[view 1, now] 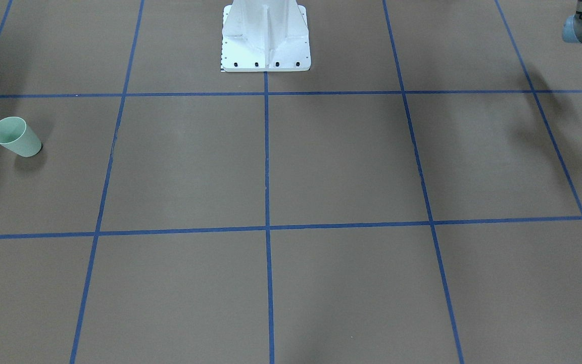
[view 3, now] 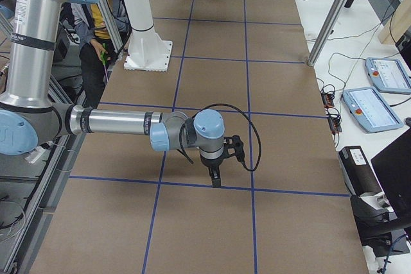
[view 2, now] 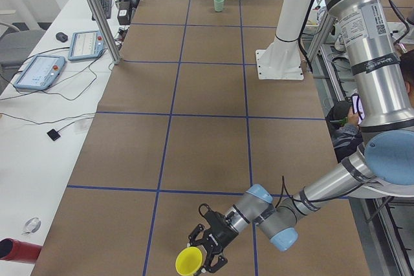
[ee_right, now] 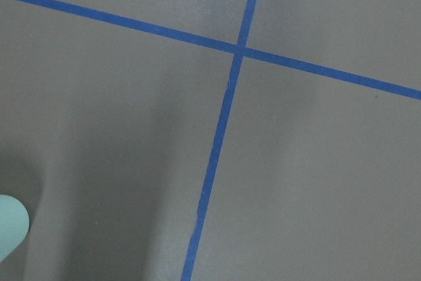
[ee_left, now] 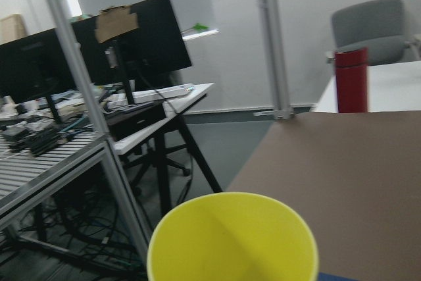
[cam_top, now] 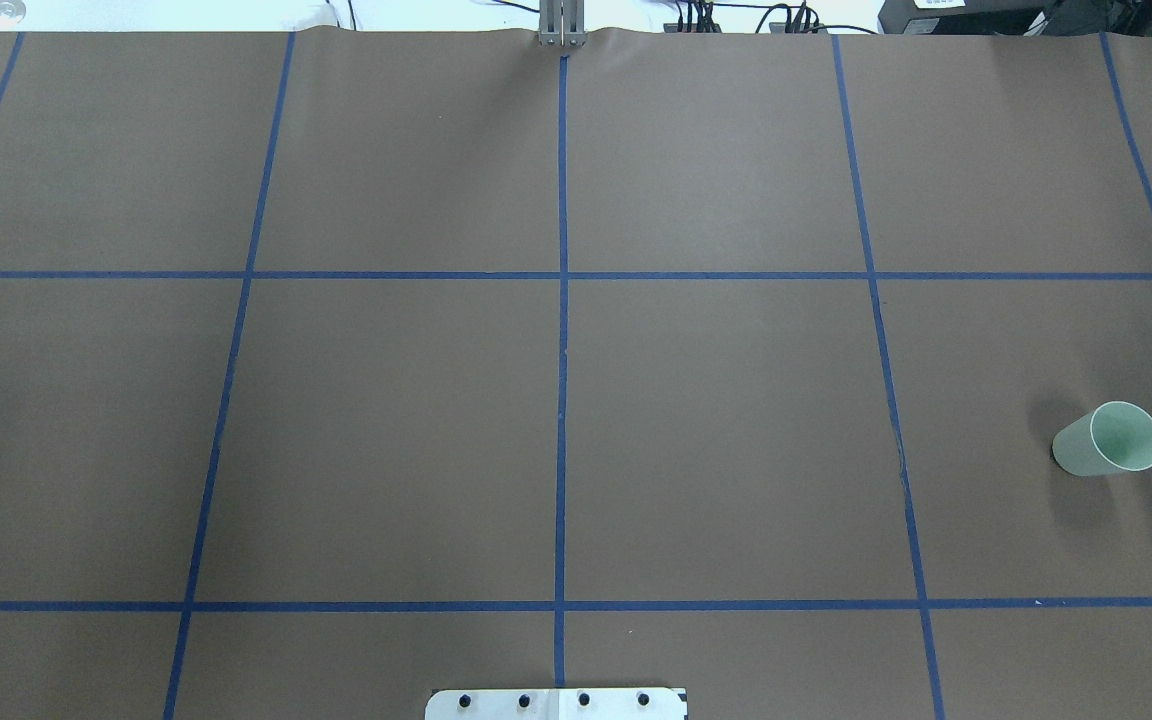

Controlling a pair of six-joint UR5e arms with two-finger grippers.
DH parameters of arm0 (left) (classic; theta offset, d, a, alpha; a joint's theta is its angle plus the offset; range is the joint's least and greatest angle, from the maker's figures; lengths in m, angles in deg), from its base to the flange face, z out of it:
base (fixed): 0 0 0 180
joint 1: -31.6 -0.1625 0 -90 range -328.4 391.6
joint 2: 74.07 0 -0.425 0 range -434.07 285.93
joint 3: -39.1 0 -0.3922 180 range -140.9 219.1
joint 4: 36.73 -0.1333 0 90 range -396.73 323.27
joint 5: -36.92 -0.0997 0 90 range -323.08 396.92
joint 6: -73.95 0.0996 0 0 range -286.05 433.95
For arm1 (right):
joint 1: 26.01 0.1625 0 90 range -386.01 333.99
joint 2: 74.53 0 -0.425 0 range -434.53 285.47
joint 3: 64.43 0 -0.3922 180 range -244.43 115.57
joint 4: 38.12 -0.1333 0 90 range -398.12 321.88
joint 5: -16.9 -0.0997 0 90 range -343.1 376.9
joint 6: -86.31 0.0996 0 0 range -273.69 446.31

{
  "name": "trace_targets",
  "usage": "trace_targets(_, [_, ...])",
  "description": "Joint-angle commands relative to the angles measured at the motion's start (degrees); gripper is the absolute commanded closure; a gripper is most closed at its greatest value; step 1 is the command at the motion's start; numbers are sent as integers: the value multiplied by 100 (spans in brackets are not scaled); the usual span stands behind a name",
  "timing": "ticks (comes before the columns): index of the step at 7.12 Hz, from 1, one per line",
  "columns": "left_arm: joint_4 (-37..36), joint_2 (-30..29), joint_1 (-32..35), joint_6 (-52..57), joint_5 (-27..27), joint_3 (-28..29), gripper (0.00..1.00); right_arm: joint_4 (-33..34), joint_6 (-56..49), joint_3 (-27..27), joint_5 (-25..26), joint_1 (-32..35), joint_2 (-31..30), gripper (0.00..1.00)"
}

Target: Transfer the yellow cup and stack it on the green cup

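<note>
The yellow cup [view 2: 189, 261] is at the table's left end, between the fingers of my left gripper [view 2: 206, 252]. Its open rim fills the bottom of the left wrist view [ee_left: 231, 238]. The left gripper is shut on it. The green cup [cam_top: 1108, 440] stands upright and alone far to the right; it also shows in the front view [view 1: 17, 137], the left side view [view 2: 219, 4] and at the edge of the right wrist view [ee_right: 10, 231]. My right gripper [view 3: 216, 181] points down above the table near a blue line. It is open.
The white robot base [view 1: 265, 38] stands mid-table at the robot's side. A red bottle [view 2: 16, 250] stands off the table's left end and also shows in the left wrist view [ee_left: 350, 80]. Tablets [view 2: 39, 69] and aluminium posts [view 2: 97, 14] line the side bench. Blue tape lines cross the brown table [cam_top: 716, 440].
</note>
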Motion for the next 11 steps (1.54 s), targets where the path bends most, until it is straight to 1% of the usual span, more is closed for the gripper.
trace_targets(1, [1152, -226, 498, 1026, 1757, -34, 79, -16, 5, 50, -65, 2, 8, 0])
trace_targets(2, [1618, -358, 507, 1055, 2407, -43, 80, -7, 14, 50, -135, 2, 17, 0])
trace_targets(3, [1840, -498, 516, 1038, 2874, -78, 80, -16, 14, 67, -258, 28, 17, 0])
trace_targets(4, [1859, -674, 525, 1003, 3540, -278, 78, -94, 14, 146, -337, 46, 25, 0])
trace_targets(5, [1851, -1032, 533, 994, 3973, -446, 72, -130, 23, 190, -425, 46, 60, 0])
trace_targets(6, [1842, -1471, 516, 1037, 4178, -613, 76, -130, 171, 182, -556, 46, 200, 0])
trace_targets(7, [1825, -2084, 481, 1055, 4197, -797, 76, -139, 572, 251, -654, 46, 236, 0])
trace_targets(8, [1790, -2491, 150, 1055, 4206, -790, 75, -139, 846, 304, -785, 46, 315, 0])
trace_targets(9, [1798, -2982, -523, 1055, 4206, -808, 75, -313, 875, 331, -1004, 46, 333, 0])
trace_targets(10, [1781, -3222, -878, 1055, 4206, -808, 76, -428, 884, 322, -1572, 46, 490, 0])
trace_targets(11, [1667, -3520, -1177, 1073, 4206, -799, 77, -437, 971, 322, -2021, 46, 761, 0])
